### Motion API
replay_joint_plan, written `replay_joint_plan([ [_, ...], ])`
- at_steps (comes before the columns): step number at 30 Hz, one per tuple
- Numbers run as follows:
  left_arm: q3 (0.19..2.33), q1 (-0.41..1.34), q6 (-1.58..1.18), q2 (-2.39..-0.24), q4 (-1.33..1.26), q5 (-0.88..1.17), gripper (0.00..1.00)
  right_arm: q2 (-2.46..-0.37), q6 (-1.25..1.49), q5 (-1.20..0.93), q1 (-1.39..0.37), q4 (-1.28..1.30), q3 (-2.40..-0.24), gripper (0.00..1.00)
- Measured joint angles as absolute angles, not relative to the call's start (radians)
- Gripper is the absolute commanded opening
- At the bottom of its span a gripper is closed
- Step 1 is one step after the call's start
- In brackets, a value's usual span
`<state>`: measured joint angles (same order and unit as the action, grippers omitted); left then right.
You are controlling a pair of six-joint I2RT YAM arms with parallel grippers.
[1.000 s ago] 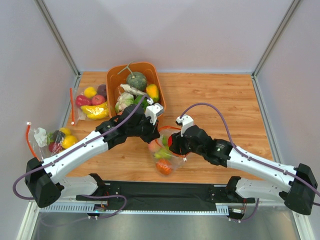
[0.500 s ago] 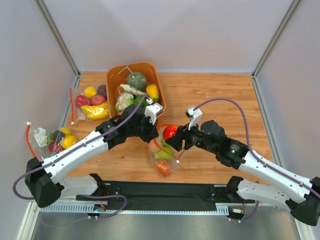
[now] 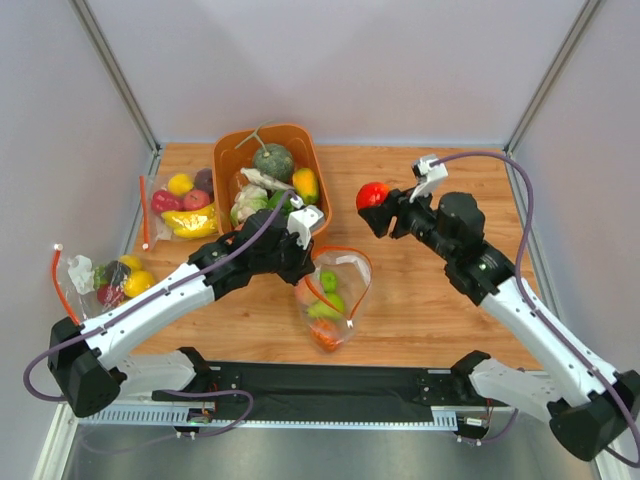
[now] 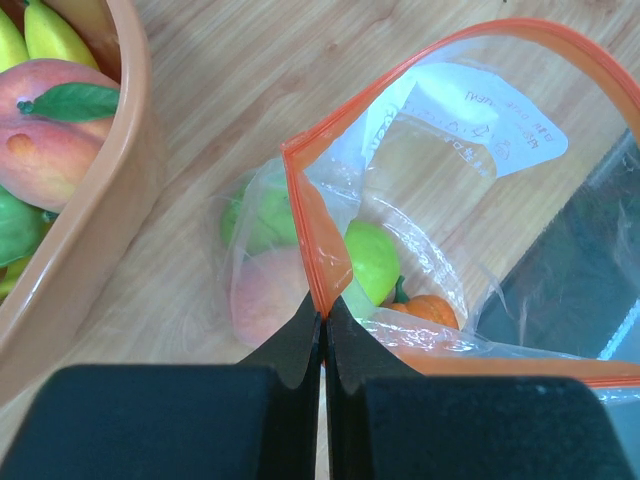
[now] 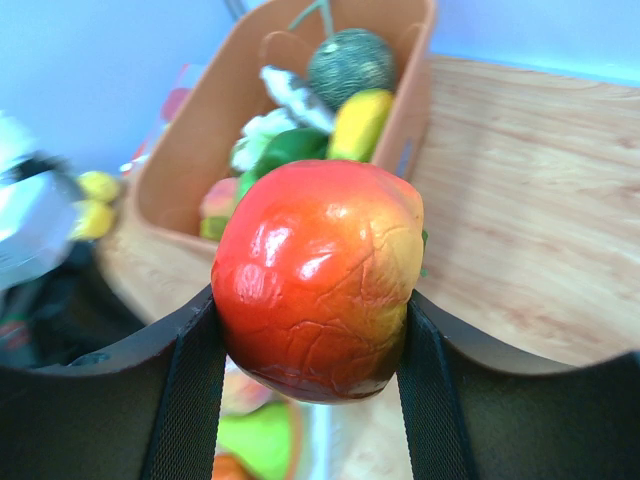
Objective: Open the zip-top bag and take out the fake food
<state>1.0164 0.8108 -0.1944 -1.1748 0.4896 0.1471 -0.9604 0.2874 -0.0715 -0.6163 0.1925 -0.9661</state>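
My right gripper (image 3: 378, 200) had lifted away from the zip-top bag (image 3: 345, 268) since half a second earlier. Its fingers were clamped on a red-orange fruit (image 3: 372, 194), held above the table (image 3: 420, 300) to the right of the orange basket (image 3: 226, 158). My left gripper (image 4: 325, 318) stayed pinched together on the bag's zip strip (image 4: 305, 215), the mouth gaping. Inside the bag, still resting on the wood, lay the green, peach and orange fruits (image 3: 325, 305).
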Motion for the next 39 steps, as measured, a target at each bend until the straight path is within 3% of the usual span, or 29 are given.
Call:
replay_joint_plan([
  [7, 1.016, 0.811, -0.192, -1.139, 0.49, 0.147, 0.0, -1.252, 0.238, -0.204, -0.471, 0.104, -1.06, 0.11],
  [22, 1.012, 0.811, -0.191, -1.1, 0.489, 0.156, 0.0, -1.705, 0.255, -0.529, -0.522, -0.063, -1.365, 0.17],
  [24, 1.012, 0.811, -0.191, -1.1, 0.489, 0.157, 0.0, -1.735, 0.25, -0.543, -0.545, -0.052, -1.391, 0.22],
  [25, 1.012, 0.811, -0.191, -1.1, 0.489, 0.158, 0.0, -1.747, 0.244, -0.548, -0.556, -0.044, -1.401, 0.36],
  [28, 1.012, 0.811, -0.191, -1.1, 0.489, 0.16, 0.0, -1.766, 0.22, -0.548, -0.582, -0.004, -1.415, 0.59],
  [31, 1.012, 0.811, -0.191, -1.1, 0.489, 0.16, 0.0, -1.77, 0.2, -0.543, -0.597, 0.036, -1.421, 0.71],
  [39, 1.012, 0.811, -0.187, -1.1, 0.49, 0.164, 0.0, -1.769, 0.179, -0.524, -0.596, 0.065, -1.43, 0.86],
])
